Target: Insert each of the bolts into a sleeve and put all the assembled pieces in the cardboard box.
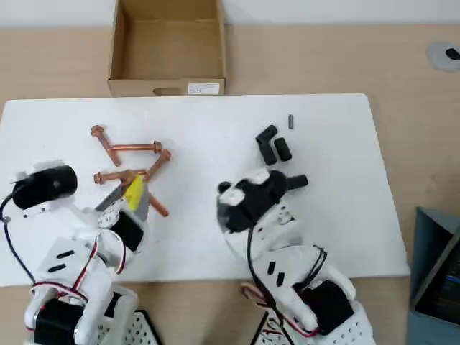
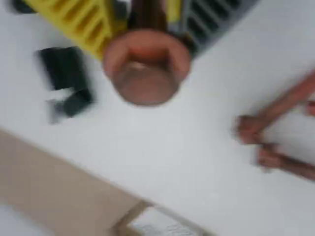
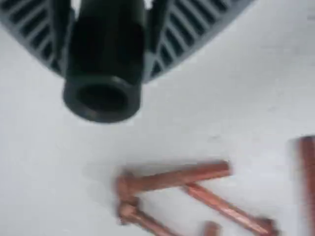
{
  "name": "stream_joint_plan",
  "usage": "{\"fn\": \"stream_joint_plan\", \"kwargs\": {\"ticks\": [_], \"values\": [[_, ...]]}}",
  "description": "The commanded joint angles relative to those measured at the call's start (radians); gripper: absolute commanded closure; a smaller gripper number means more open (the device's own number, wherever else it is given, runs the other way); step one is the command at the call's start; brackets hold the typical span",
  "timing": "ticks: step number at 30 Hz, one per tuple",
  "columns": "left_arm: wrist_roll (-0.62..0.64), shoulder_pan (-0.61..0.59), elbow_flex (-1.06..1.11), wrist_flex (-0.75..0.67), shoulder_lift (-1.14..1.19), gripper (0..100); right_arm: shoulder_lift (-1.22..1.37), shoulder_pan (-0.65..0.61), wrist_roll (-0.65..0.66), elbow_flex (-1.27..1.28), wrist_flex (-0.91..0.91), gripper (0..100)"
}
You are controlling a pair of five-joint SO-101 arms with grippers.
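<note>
The white mat (image 1: 215, 230) covers most of the wooden table (image 1: 402, 65). The cardboard box (image 1: 169, 47) sits open on the wood just past the mat's far edge, at about 11 o'clock from the mat's centre, with nothing visible inside it.

The left arm rises from the mat's 7 o'clock corner. The left gripper (image 1: 135, 194) sits at about 9 o'clock from centre. It is closed narrowly around a copper bolt (image 2: 146, 66). In the left wrist view the bolt's round head sticks out past a yellow finger (image 2: 83, 22) and a grey finger (image 2: 211, 19).

The right arm comes up from the 6 o'clock edge. The right gripper (image 1: 286, 184) lies just toward 3 o'clock of centre. Its ribbed grey fingers (image 3: 197, 24) clamp a black sleeve (image 3: 102, 73), whose open bore faces outward.

Several loose bolts (image 1: 133, 147) lie criss-crossed at about 10 o'clock, just beyond the left gripper. Some of them touch. Three loose sleeves (image 1: 273, 145) cluster at about 1 o'clock, near the right gripper. A small grey piece (image 1: 290, 121) lies just past them toward 12 o'clock.
</note>
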Motion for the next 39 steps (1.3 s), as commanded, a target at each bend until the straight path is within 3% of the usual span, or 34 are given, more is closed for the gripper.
{"fn": "stream_joint_plan", "kwargs": {"ticks": [1, 10, 24, 39], "values": [[0.048, 0.064, -0.006, -0.091, -0.01, 100, -0.022, -0.077, 0.003, -0.001, -0.029, 98.9], [0.026, 0.118, -0.006, -0.293, -0.01, 100, -0.035, -0.133, 0.089, 0.027, -0.031, 98.9], [-0.192, 0.262, 0.044, -0.304, -0.01, 100, -0.036, -0.142, 0.124, 0.027, -0.057, 98.9], [-0.193, 0.272, 0.118, -0.379, -0.008, 100, -0.101, -0.142, 0.137, 0.028, -0.051, 98.9]]}}
